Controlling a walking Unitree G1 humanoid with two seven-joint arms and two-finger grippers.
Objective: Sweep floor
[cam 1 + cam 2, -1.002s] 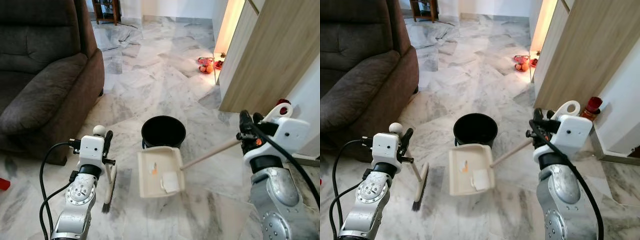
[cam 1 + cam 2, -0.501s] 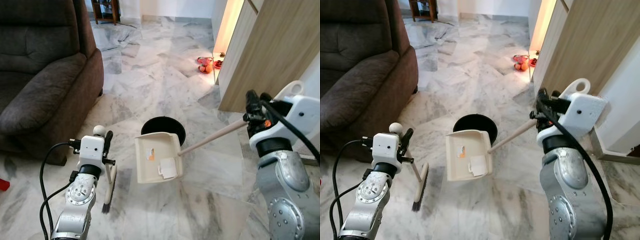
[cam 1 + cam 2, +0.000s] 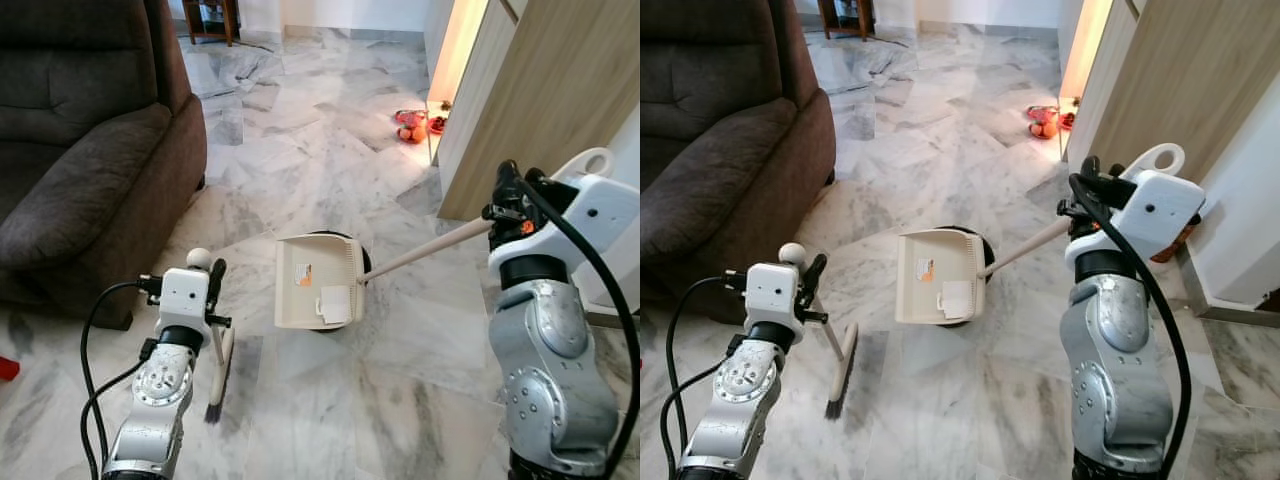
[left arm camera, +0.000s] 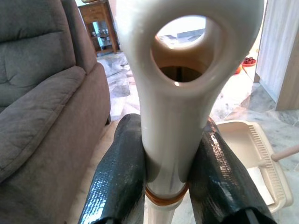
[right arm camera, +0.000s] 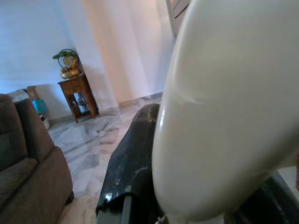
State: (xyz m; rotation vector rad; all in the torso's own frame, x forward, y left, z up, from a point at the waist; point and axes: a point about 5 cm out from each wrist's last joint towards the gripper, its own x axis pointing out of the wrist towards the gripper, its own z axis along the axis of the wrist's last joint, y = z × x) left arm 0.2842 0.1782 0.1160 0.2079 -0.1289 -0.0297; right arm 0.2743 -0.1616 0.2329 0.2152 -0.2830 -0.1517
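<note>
Holding the dustpan [image 3: 318, 282] by its long handle, the right pincer [image 3: 507, 205] is clamped on the grip, pan raised directly over the black bin [image 3: 343, 240], presumably for emptying. Left pincer [image 4: 163, 186] grips the broom [image 3: 218, 372], bristles resting on the floor [image 3: 300, 150].

Cream dustpan [image 3: 315, 283], black bin [image 3: 345, 243], grey-veined white marble floor [image 3: 300, 140], dark brown sofa [image 3: 80, 140], cream broom [image 3: 218, 375]
</note>
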